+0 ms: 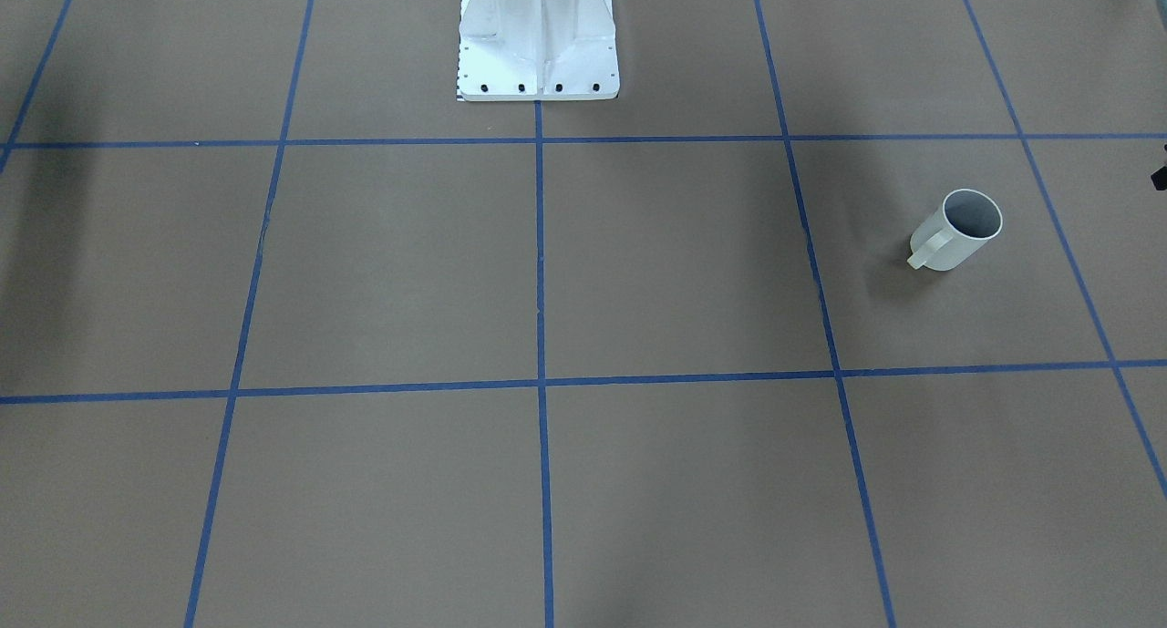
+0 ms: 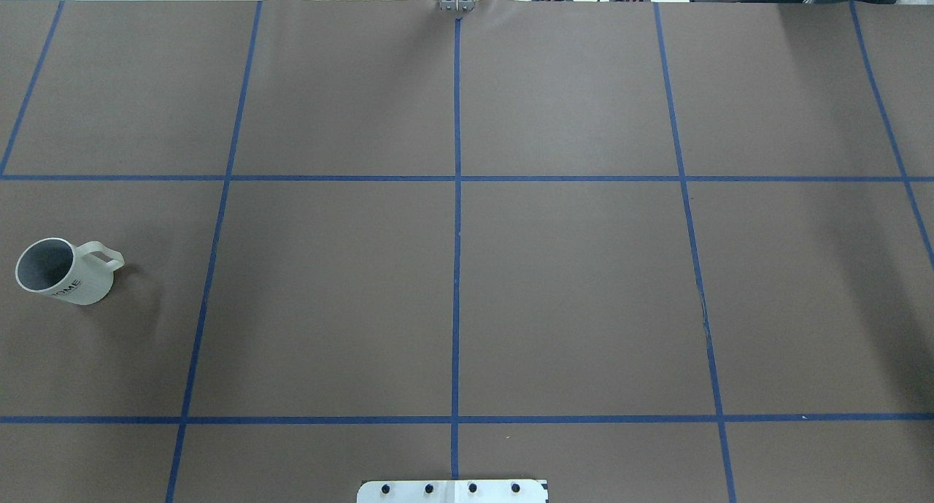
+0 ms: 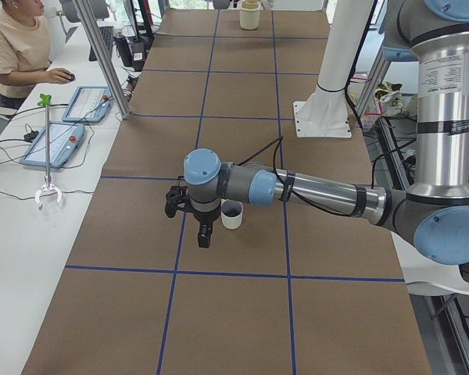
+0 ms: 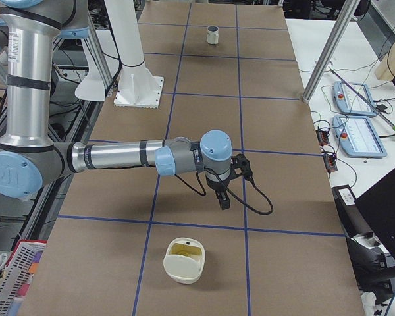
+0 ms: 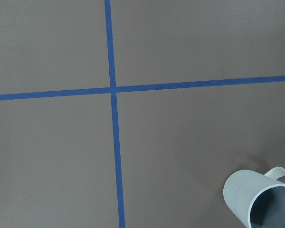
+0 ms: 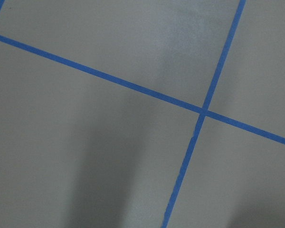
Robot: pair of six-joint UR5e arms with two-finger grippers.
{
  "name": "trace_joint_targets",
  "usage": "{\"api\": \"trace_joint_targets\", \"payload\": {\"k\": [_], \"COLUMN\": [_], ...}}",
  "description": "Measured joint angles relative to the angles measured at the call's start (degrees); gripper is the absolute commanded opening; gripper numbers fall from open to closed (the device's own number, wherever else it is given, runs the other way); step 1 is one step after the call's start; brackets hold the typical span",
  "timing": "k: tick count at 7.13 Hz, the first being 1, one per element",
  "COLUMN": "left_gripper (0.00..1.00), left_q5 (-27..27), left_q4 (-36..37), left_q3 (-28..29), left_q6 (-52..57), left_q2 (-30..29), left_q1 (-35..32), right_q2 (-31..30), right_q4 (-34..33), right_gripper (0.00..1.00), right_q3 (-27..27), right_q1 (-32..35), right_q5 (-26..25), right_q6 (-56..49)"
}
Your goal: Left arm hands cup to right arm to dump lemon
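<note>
— What's the surface like?
— A brown paper-covered table (image 2: 569, 291) gridded with blue tape (image 2: 456, 269). A white handled mug (image 2: 69, 275) stands upright on it.
— And the arms?
— The left arm's black gripper (image 3: 205, 236) hangs just beside the mug. The right arm's black gripper (image 4: 222, 197) is well apart from it. I cannot tell how wide either one is. Beyond the mug, a seated person (image 3: 16, 43) works at a white bench (image 3: 16, 234).

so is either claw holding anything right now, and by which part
Nothing is held. The mug stands on the table, its handle and rim free; the left claw hangs beside it, apart.
</note>
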Motion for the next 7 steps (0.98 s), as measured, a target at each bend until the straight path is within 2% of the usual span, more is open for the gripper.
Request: {"api": "trace_joint_targets", "payload": {"k": [7], "left_gripper": [1.0], "left_q5": [0.0], "left_q4": [0.0], "left_q3": [-0.9], "left_q6": [0.0], "left_q2": [0.2], "left_q1": [-0.1], "right_q2": [0.0], "right_q4": [0.0], "right_gripper": [1.0], "right_q3": [0.0], "right_q1": [0.0], "right_q5": [0.0], "right_q6": [0.0]}}
